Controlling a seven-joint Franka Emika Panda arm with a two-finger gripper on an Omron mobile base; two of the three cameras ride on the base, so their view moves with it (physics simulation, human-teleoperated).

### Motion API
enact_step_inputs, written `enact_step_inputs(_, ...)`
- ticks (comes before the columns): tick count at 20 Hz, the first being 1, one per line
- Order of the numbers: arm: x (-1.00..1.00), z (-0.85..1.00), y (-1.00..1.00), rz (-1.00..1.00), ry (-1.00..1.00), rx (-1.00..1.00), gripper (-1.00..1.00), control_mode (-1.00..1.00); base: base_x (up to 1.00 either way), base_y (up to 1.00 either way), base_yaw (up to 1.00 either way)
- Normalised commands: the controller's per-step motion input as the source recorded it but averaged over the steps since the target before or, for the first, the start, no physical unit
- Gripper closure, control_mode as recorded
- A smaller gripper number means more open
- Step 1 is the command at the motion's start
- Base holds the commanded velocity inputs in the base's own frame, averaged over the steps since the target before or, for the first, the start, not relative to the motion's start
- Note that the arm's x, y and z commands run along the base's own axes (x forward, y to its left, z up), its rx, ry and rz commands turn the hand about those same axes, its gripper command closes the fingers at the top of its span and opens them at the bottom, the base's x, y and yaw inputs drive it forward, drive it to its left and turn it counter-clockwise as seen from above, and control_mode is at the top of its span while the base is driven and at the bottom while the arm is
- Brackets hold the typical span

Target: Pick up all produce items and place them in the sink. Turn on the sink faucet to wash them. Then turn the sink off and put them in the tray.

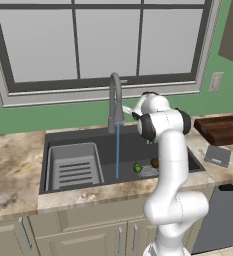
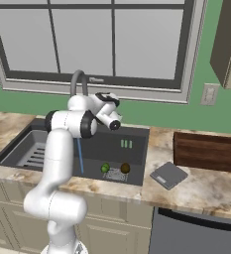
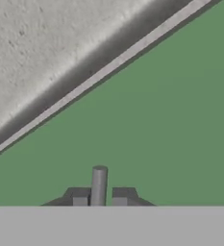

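My arm reaches up behind the sink faucet (image 1: 115, 100), jaws open around its upright grey handle (image 3: 98, 185); spout arches downward

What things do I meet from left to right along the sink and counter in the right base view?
Ribbed rack → water stream → green produce item → brown produce item → grey square → wooden tray.
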Motion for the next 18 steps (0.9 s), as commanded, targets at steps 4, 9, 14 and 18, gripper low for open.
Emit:
enact_step_inputs(4, 0.35, 0.06, 0.05, 0.11, 0.08, 0.21, 1.00, -1.00, 0.00, 0.00, 0.00)
enact_step_inputs(9, 0.56, 0.02, 0.23, 0.17, 0.12, 0.27, 1.00, -1.00, 0.00, 0.00, 0.00)
enact_step_inputs(14, 0.63, 0.02, 0.40, 0.21, 0.11, 0.26, 1.00, -1.00, 0.00, 0.00, 0.00)
enact_step_inputs(18, 0.48, 0.03, 0.72, 0.19, 0.05, 0.20, 1.00, -1.00, 0.00, 0.00, 0.00)
